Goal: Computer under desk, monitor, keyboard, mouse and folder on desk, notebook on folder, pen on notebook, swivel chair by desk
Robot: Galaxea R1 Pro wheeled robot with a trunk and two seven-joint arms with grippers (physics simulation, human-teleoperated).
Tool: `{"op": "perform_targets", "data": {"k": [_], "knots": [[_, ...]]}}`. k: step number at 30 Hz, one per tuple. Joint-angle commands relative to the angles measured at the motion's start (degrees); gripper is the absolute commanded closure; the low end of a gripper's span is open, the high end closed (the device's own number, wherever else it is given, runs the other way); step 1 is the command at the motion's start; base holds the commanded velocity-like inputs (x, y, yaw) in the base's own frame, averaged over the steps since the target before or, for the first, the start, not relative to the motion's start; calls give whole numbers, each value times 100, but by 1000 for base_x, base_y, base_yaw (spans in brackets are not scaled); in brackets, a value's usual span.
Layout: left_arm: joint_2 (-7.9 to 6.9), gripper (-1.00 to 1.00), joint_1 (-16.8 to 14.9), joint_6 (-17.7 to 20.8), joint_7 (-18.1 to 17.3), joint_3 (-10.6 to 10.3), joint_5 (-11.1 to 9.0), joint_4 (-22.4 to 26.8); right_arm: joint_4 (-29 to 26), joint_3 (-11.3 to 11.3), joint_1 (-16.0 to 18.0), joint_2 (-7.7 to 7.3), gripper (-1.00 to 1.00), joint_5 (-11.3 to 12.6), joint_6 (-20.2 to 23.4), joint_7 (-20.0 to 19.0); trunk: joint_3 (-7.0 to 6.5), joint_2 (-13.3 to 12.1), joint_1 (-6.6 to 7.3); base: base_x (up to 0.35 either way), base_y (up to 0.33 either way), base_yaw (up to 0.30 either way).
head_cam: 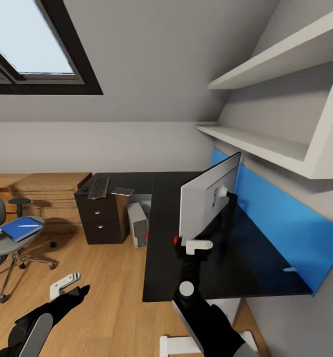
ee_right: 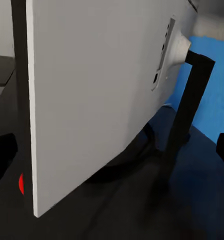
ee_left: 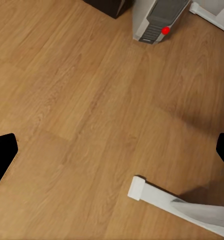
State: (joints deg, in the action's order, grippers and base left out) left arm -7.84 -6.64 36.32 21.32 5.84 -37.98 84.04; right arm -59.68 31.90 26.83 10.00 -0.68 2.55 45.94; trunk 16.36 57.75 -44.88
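The monitor stands on the black desk with its pale back toward me; up close its back panel and black stand show. My right gripper is open at the monitor's lower near corner, its fingers spread wide around the screen's edge. My left gripper hangs open over the floor. The keyboard, mouse and notebook lie on the desk's far left part. The computer stands under the desk. On the swivel chair lies the folder, with the pen on top.
Dark drawers support the desk's left end. Low oak cabinets line the far wall. White shelves and a blue wall panel are behind the desk. The left wrist view looks down on oak floor, the computer and a white desk leg.
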Motion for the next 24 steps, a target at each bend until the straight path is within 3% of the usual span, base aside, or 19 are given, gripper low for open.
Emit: {"op": "perform_targets", "data": {"k": [1, 6, 17, 24], "knots": [[-1, -100, -4, 16, 49, -2, -60, 7, 44, 33, 6, 0, -100, -63, -37, 110, 8, 6, -1, 0, 72, 0], [1, -100, -4, 16, 50, -3, -60, 7, 264, 104, 6, 0, -100, -269, -351, 367, 8, 6, -1, 0, 25, 0], [1, -100, -4, 14, 42, -4, -65, 7, 319, 106, -11, 0, -100, -308, -525, 407, 8, 6, -1, 143, 29, 0], [2, -100, -4, 19, 39, -4, -65, 7, 341, 106, -12, 0, -100, -307, -527, 407, 8, 6, -1, 31, 181, 0]]}}
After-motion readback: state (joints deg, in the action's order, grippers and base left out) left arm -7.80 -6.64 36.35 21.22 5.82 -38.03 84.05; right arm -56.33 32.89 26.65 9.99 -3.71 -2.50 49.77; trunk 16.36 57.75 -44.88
